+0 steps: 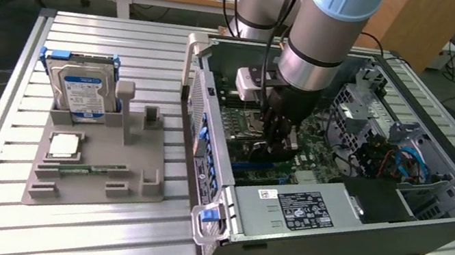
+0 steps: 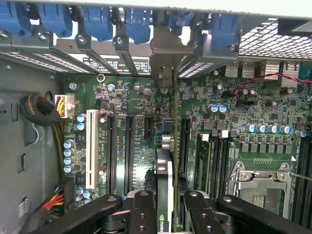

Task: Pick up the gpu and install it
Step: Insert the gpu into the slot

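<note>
— Pincer [image 2: 168,217]: how does it stand?
— Clamped on the gpu [image 2: 165,170], a thin flat black card seen edge-on in the wrist view. A black metal finger [image 2: 141,212] presses on each side of it.
— And where is the card?
— Upright over the green motherboard [image 2: 234,107], inside the open dark-grey metal computer case [image 1: 432,228]. It runs between long black slots, with a long white slot [image 2: 91,146] further off. Its grey metal end bracket [image 2: 163,61] meets the case's rear wall beside the blue plastic latches [image 2: 97,22]. Whether its lower edge sits in a slot I cannot tell.
— And the exterior view?
— There the pincer [image 1: 273,145] hangs into the case from the silver-and-blue arm [image 1: 321,39]. Well apart, to the exterior view's left, a grey plastic holder [image 1: 104,148] stands on the slatted aluminium table [image 1: 53,230]. It bears an upright silver hard drive with a blue label [image 1: 81,92] and a narrow green RAM stick [image 1: 91,169] standing on its long edge.
</note>
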`<state>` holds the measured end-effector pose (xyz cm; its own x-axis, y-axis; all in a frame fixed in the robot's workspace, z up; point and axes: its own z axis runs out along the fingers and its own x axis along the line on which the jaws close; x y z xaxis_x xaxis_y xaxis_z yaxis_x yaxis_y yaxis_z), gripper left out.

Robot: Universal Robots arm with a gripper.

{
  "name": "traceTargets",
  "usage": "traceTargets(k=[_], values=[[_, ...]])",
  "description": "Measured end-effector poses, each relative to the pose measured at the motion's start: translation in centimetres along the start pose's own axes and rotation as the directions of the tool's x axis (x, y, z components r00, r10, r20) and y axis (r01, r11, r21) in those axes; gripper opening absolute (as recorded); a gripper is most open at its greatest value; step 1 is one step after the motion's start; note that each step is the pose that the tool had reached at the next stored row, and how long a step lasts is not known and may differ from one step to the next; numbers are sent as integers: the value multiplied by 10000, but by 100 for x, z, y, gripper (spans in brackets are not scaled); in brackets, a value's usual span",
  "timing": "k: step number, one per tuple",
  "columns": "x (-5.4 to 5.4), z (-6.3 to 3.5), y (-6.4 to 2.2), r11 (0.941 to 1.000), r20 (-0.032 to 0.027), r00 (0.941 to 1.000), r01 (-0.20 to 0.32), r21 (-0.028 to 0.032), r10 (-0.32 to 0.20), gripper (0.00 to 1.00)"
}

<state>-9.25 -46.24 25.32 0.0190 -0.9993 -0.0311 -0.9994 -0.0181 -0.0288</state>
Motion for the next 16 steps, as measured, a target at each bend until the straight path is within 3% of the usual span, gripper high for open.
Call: traceTargets(k=[16], values=[[1, 15, 0, 10000, -1, 10000, 1, -1, -1, 26]])
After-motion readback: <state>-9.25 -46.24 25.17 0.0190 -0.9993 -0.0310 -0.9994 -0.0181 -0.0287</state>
